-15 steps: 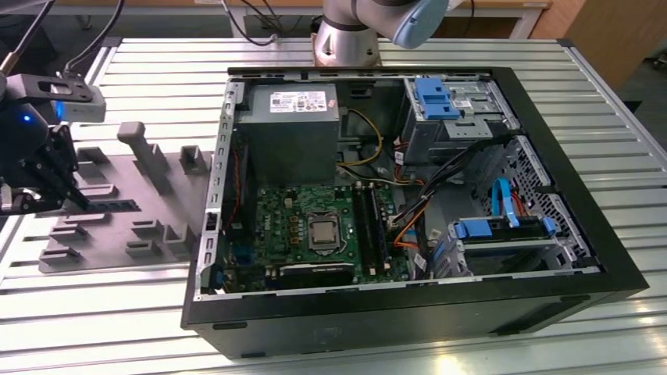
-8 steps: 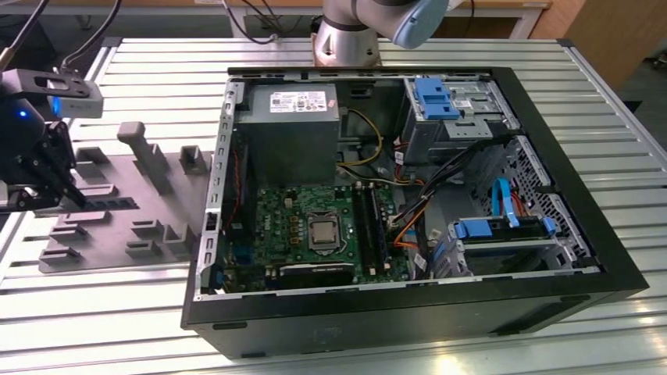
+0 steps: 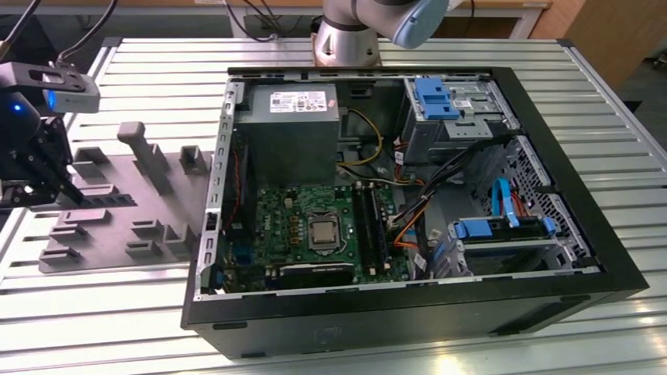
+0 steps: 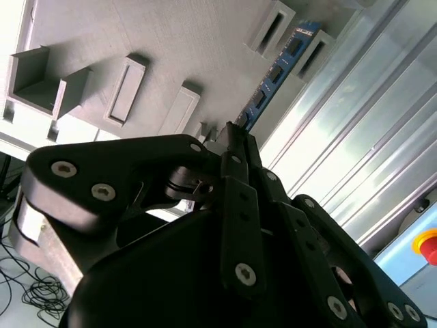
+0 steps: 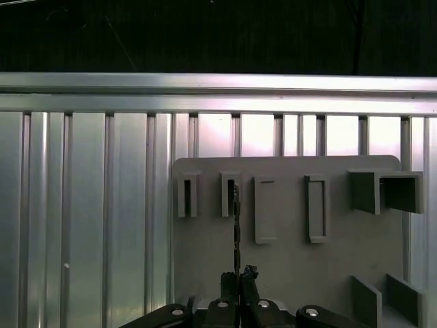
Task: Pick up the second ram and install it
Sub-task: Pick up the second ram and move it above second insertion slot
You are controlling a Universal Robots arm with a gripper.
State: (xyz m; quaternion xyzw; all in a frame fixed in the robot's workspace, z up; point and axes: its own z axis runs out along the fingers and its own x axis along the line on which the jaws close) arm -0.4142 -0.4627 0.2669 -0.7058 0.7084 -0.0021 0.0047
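The second wrist view shows the black gripper (image 4: 232, 133) with its two fingers squeezed close together. They pinch one end of the second ram (image 4: 276, 68), a thin blue stick with dark chips on it. The rest of the stick runs away from the fingers along the gray holder (image 4: 136, 34). Its far end is at one of the holder's slots. I cannot tell if it sits in the slot or is just above it.

In the first wrist view, the stick (image 5: 236, 232) looks like a thin dark line on its edge. The gripper (image 5: 239, 277) has it between its tips, over the gray holder (image 5: 287, 266).

In the exterior view, the gripper (image 3: 62, 183) is at the gray holder (image 3: 115, 168), on the exterior view's left. The open computer case (image 3: 417, 312) lies beside the holder on the metal table (image 3: 94, 297). The green motherboard (image 3: 281, 219) is inside the case, well apart from the gripper.
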